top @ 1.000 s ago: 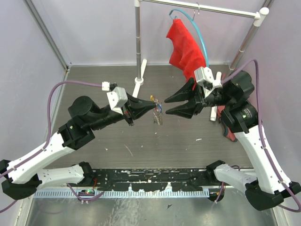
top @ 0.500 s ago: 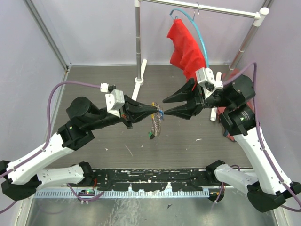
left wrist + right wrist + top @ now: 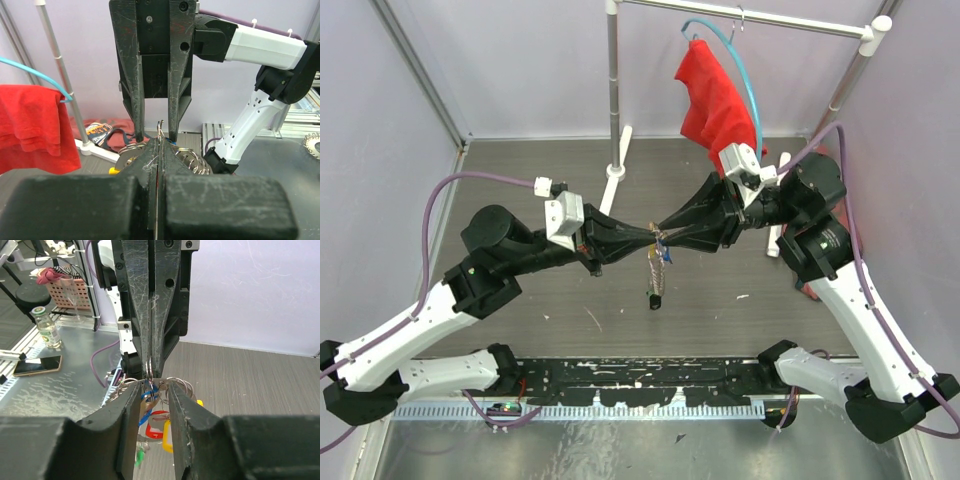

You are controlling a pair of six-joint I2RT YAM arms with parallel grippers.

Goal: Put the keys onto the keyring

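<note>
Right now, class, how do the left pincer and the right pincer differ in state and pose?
The left pincer is shut tight on the keyring; the right pincer has its jaws apart, straddling that ring. In the top view the left pincer points right, the right pincer left. Both are black and meet tip to tip.

White arms (image 3: 410,340), purple cables (image 3: 490,176), black tapered left hand (image 3: 651,237), right hand (image 3: 663,226)
</note>
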